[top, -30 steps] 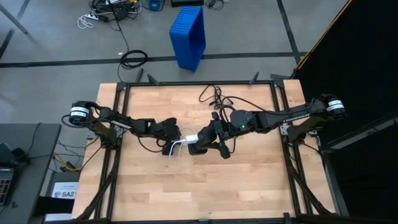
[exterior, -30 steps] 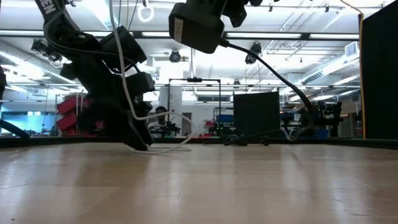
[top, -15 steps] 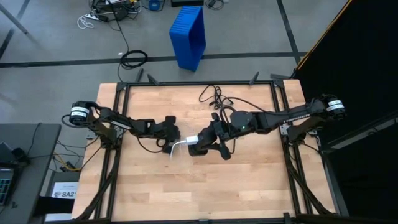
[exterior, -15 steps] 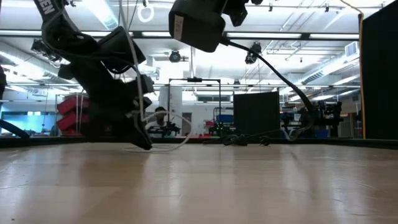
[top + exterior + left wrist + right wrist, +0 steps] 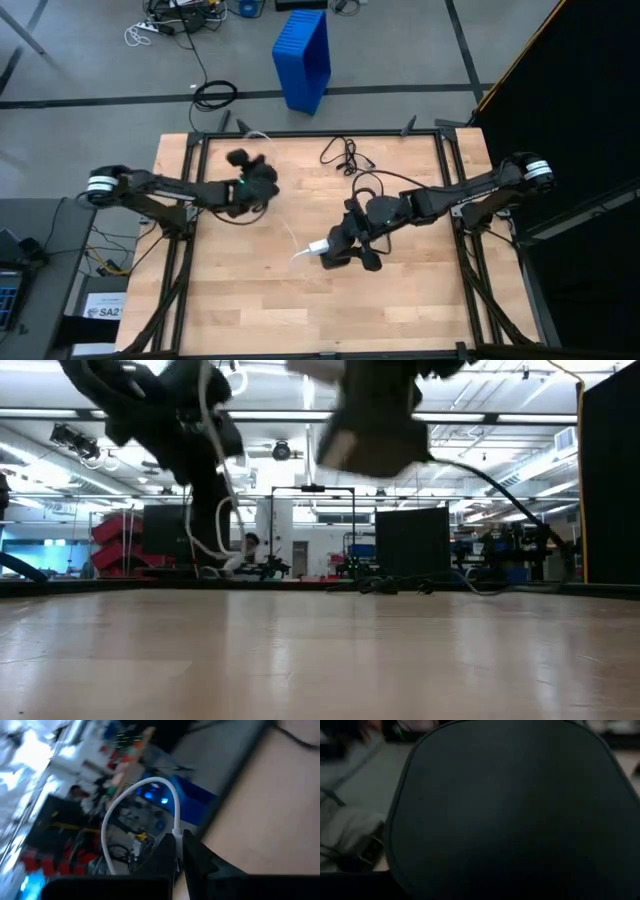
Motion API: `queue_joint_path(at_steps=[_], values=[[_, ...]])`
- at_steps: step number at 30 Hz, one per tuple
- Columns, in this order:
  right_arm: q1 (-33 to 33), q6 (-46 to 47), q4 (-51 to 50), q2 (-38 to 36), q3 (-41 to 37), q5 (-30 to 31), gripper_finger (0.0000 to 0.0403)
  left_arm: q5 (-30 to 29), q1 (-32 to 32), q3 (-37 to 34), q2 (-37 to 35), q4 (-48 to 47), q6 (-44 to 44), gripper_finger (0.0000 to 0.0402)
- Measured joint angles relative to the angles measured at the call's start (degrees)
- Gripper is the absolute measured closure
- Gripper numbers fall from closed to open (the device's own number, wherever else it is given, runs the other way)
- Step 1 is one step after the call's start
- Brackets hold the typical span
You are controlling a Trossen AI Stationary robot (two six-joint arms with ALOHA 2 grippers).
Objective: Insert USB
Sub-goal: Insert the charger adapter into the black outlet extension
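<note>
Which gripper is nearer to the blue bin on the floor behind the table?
Left. The left gripper, shut on the white cable, is near the table's far edge, just short of the blue bin. The right gripper holds the black box farther away, mid-table.

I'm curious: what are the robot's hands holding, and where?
Left gripper pinches the white USB cable near one end; right gripper grips the black box.

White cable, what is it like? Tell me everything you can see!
The white cable is thin, smooth and bendy, like plastic. The left gripper is shut on it, pinching it between its dark fingers above the back left part of the wooden table. From there it arches out in a loop and hangs down below the gripper.
</note>
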Motion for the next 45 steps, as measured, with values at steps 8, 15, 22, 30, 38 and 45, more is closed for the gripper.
queue_joint_path(at_steps=[8, 15, 22, 30, 38, 45], values=[[-1.7, 4.0, -6.0, 8.2, 0.0, 6.1, 0.0176, -2.8, -0.6, 0.0, -15.5, 2.3, -0.1, 0.0401], [-4.9, 4.7, -5.4, 12.3, 0.0, 15.6, 0.0176, 0.6, -2.1, -0.5, -20.9, 8.9, 4.6, 0.0402], [-9.2, 4.8, -5.8, 11.8, 0.0, 17.8, 0.0176, 14.4, -4.8, -1.3, -22.3, 39.8, 26.5, 0.0401], [-11.0, 7.6, -9.8, 11.8, 0.0, 28.0, 0.0176, 29.4, -9.2, -1.3, -22.5, 15.2, 21.3, 0.0401], [-12.8, 6.5, -10.1, 11.8, 0.0, 28.2, 0.0176, 45.6, -17.5, -1.4, -24.1, -0.1, 18.4, 0.0401], [-14.5, 6.5, -11.6, 11.6, 0.0, 28.5, 0.0176, 54.3, -22.3, -1.3, -25.6, -16.3, 13.4, 0.0401]])
